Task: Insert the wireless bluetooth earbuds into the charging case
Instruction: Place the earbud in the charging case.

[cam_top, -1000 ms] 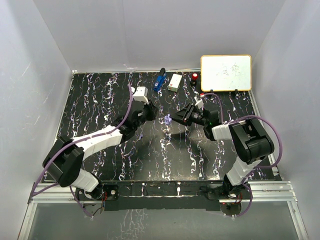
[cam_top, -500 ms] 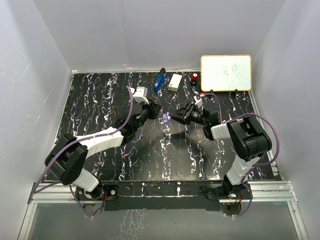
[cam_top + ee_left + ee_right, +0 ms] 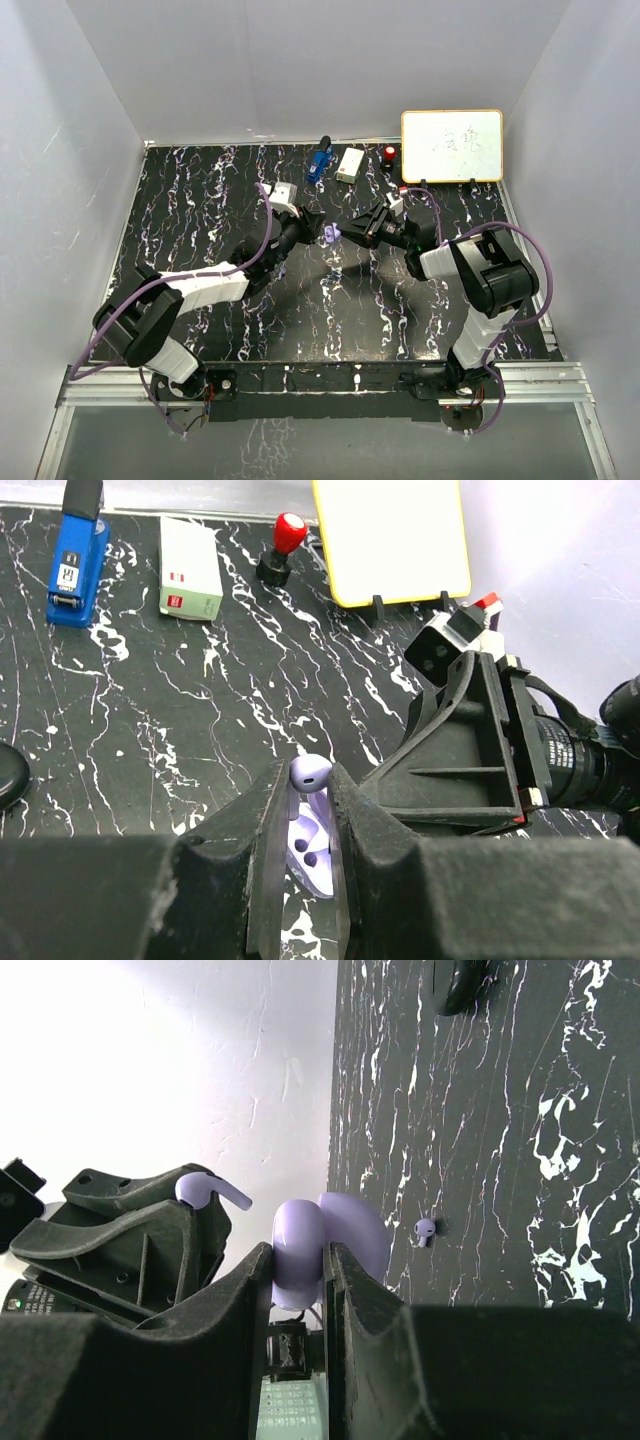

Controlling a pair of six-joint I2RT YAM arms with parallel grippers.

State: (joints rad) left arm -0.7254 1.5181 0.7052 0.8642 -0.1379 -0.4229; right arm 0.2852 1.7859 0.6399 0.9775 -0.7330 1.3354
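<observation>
My left gripper (image 3: 309, 778) is shut on a pale lilac earbud (image 3: 309, 771), pinched at the fingertips. Right below it sits the open lilac charging case (image 3: 312, 848), its two sockets showing. My right gripper (image 3: 300, 1260) is shut on that case (image 3: 299, 1245), lid (image 3: 358, 1230) open. In the top view both grippers meet mid-table, the left (image 3: 317, 231) almost touching the case (image 3: 333, 235) in the right (image 3: 343, 236). The held earbud (image 3: 205, 1190) also shows in the right wrist view. A second lilac earbud (image 3: 425, 1230) lies on the table. No black earbuds show.
A black round case (image 3: 465, 985) lies on the table, also at the left wrist view's edge (image 3: 8, 776). At the back stand a blue tool (image 3: 319, 160), a white box (image 3: 350, 165), a red-topped stamp (image 3: 389, 154) and a yellow-framed whiteboard (image 3: 452, 146).
My left gripper has moved right with the earbud, up to the lilac case. My right gripper has shifted slightly left and back with the case.
</observation>
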